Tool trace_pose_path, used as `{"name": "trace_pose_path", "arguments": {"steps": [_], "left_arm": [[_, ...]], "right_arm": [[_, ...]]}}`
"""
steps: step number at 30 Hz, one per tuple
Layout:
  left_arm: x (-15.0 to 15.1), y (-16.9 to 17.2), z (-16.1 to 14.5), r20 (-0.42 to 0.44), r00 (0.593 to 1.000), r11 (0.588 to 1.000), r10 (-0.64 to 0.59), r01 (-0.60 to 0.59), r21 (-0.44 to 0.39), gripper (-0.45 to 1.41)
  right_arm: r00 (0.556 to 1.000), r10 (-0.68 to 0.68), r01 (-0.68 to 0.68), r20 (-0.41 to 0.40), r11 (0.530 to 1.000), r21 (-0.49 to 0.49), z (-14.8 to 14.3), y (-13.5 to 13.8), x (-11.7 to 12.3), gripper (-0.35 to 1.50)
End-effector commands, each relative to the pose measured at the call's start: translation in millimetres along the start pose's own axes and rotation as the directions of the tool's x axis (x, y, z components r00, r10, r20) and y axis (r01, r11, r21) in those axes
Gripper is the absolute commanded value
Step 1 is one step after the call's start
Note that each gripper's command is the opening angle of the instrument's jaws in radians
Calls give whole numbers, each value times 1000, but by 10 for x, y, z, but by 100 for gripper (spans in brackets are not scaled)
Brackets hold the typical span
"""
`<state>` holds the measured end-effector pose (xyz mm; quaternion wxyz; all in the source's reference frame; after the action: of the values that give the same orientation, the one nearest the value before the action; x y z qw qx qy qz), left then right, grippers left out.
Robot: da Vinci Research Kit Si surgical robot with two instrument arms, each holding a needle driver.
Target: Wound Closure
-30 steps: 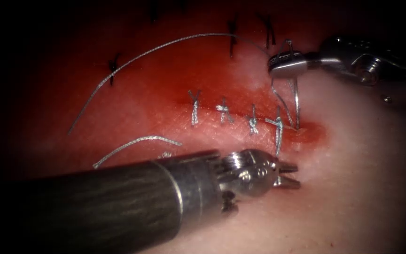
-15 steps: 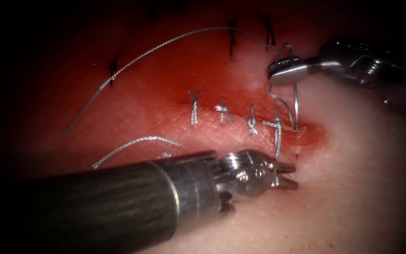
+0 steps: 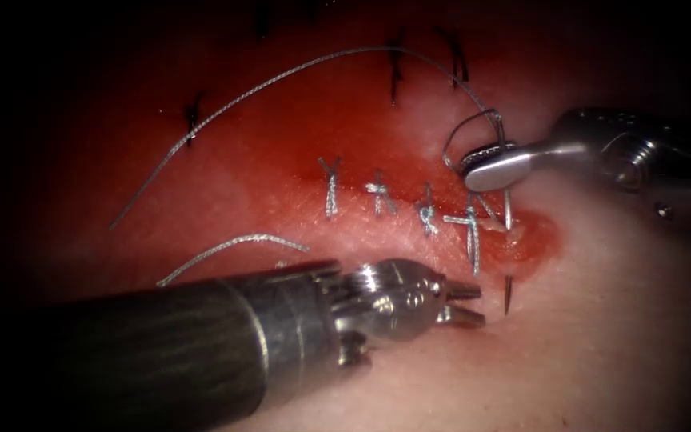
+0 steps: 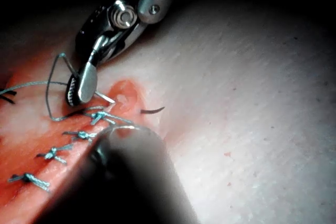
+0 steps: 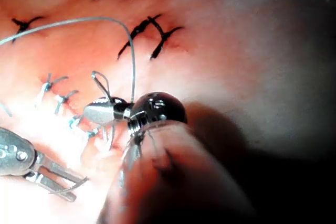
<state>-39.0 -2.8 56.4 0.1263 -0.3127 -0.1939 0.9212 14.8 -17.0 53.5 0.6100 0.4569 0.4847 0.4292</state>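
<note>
The right tool (image 3: 481, 164) has its jaws clamped on the needle (image 3: 507, 210) near its thread end, above the right end of the cut (image 3: 441, 210). From the jaws the needle runs down into the tissue (image 3: 601, 320) at the red fluid (image 3: 533, 236), and its dark tip (image 3: 507, 296) stands out of the tissue on the near side of the cut, just right of the left tool (image 3: 464, 304). A second ago the tip was hidden; half a second ago it just showed, and now more of it is out, while the right tool has come lower toward the cut. The left tool lies below the cut with its jaws slightly apart, holding nothing, its tips just beside the needle tip without touching it; it has drawn back a little to the left. In the left wrist view the needle tip (image 4: 152, 110) shows as a short dark curve out of the tissue past the fluid (image 4: 126, 92), near the left tool. The thread (image 3: 281, 76) loops at the right jaws and arcs away up and left over the tissue. Four stitches (image 3: 377, 196) sit along the cut left of the needle, and a cut end (image 3: 229, 248) lies above the left tool's shaft. In the right wrist view the left tool (image 5: 68, 184) shows its jaws parted.
</note>
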Motion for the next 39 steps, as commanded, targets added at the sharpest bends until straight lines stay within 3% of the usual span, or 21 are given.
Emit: {"name": "trace_pose_path", "arguments": {"steps": [1,6,7,10,13,14,15,17,19,21,25,27,33,36,39], "left_arm": [[4,-3,6,-1,1000,1000,1,-1,2,32],[4,-4,4,0,1000,1000,1,-1,3,32],[4,-4,3,3,1000,1000,-6,6,3,26],[6,-5,-6,-49,995,996,87,-86,24,4],[7,-5,-11,-88,983,987,158,-154,49,7],[8,-5,-15,-124,969,976,213,-205,73,14],[8,-5,-15,-124,969,976,213,-205,73,14],[9,-6,-19,-169,940,954,295,-280,107,41],[10,-7,-20,-212,906,929,366,-340,148,57],[11,-9,-20,-242,882,913,404,-373,163,69],[19,-15,-19,-298,839,890,456,-425,166,113],[24,-19,-16,-314,820,878,478,-449,165,121],[32,-26,-8,-339,803,871,490,-464,161,116],[37,-34,1,-348,792,865,501,-473,167,84],[39,-36,8,-352,798,872,489,-461,166,73]], "right_arm": [[1000,7,-7,3,1000,3,13,4,-5,-35],[999,49,-49,-1,999,4,12,0,-19,-35],[999,54,-54,-4,999,1,10,0,-20,-35],[997,65,-65,-35,998,-4,5,0,-22,-35],[994,70,-70,-82,998,2,1,3,-17,-35],[984,68,-68,-163,998,7,-4,7,-8,39],[984,68,-68,-163,998,7,-4,7,-8,39],[974,5,-11,-226,1000,-21,-7,11,0,98],[965,-20,12,-260,999,-33,-11,18,7,116],[965,-39,31,-259,999,-38,-14,26,12,121],[962,-78,66,-262,996,-56,-23,41,20,128],[957,-111,93,-267,992,-81,-35,54,24,128],[952,-135,107,-275,988,-115,-57,70,27,128],[952,-135,103,-276,986,-127,-70,72,26,126],[953,-134,103,-273,987,-124,-73,70,24,123]]}}
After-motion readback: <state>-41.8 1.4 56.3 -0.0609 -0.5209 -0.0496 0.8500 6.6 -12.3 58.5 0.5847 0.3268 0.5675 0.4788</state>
